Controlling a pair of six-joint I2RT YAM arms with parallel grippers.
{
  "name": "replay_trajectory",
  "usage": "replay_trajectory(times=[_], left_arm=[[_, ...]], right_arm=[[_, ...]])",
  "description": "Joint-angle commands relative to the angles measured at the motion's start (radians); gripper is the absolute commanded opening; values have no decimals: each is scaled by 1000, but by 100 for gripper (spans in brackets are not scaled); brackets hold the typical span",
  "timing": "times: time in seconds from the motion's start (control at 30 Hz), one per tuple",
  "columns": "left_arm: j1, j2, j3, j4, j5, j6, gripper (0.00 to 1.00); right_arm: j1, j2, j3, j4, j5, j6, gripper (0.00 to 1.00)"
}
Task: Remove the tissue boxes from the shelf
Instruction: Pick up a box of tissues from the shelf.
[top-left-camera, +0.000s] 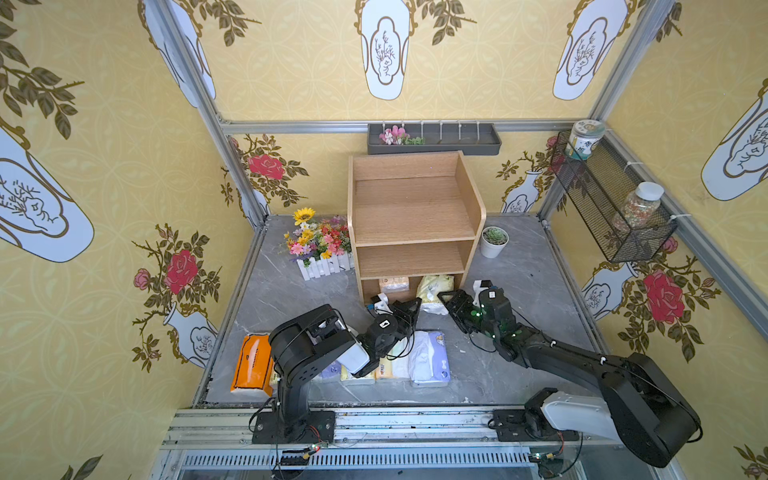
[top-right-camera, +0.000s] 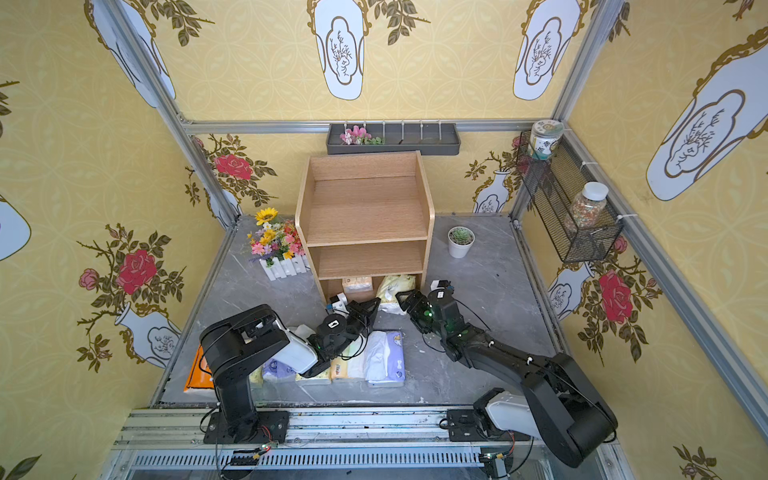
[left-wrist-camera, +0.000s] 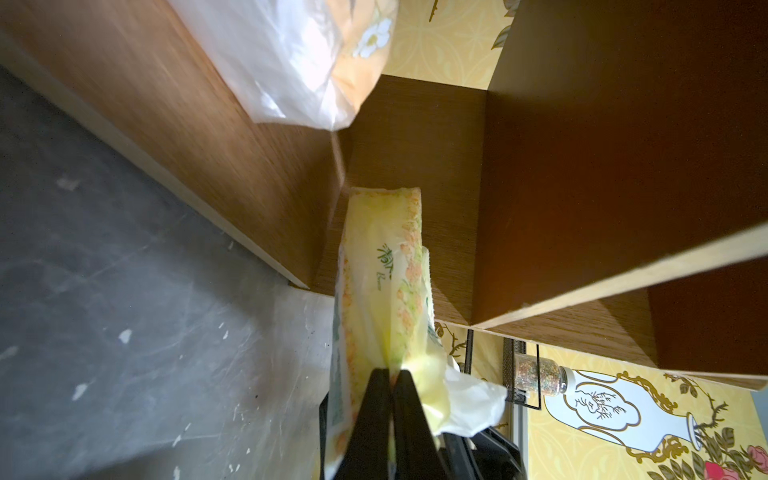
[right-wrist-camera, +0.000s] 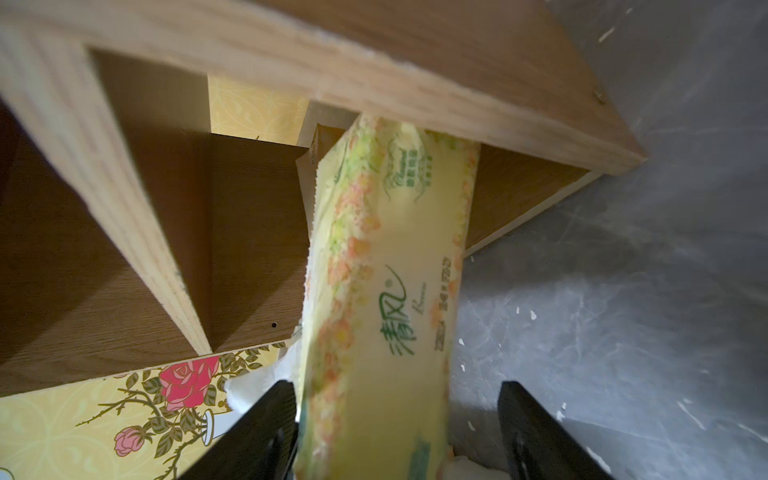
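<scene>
**Bottom tier: two packs**

Shelf (top-left-camera: 415, 216) bottom tier holds two: tan pack (top-left-camera: 394, 284) at 6 o'clock, yellow pack (top-left-camera: 434, 287) at 5, jutting past the front edge. Left gripper (left-wrist-camera: 391, 376) pinches its wrapper, jaws closed. Right gripper (right-wrist-camera: 397, 390) straddles it, jaws apart. Bare table (top-left-camera: 528, 286) shows at 4 o'clock.

Top views bright, even, bowed at edges; wrist views blurred, shelf (left-wrist-camera: 602, 166) recess seemingly underexposed.
</scene>
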Motion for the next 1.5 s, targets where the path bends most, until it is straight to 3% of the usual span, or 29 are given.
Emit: replay_trajectory(times=[0.0,0.3,0.47,0.77,1.03,1.47], left_arm=[[-10,-11,-9,39,-11,-10,0],[-37,-14,-23,38,-37,-47,2],[-44,-51,-24,7,-60,-1,29],[-60,-193,-50,-161,-126,74,52],[-60,-187,-78,-180,-118,55,59],[-61,-396,-38,-490,-216,319,59]], right_arm=[[1,19,11,89,-10,-2,74],[0,-3,20,114,-16,-8,52],[1,-36,14,103,-22,-16,45],[-3,-121,9,24,-38,-37,38],[-4,-298,-8,-223,-22,-124,37],[-11,-603,105,-933,19,-354,37]])
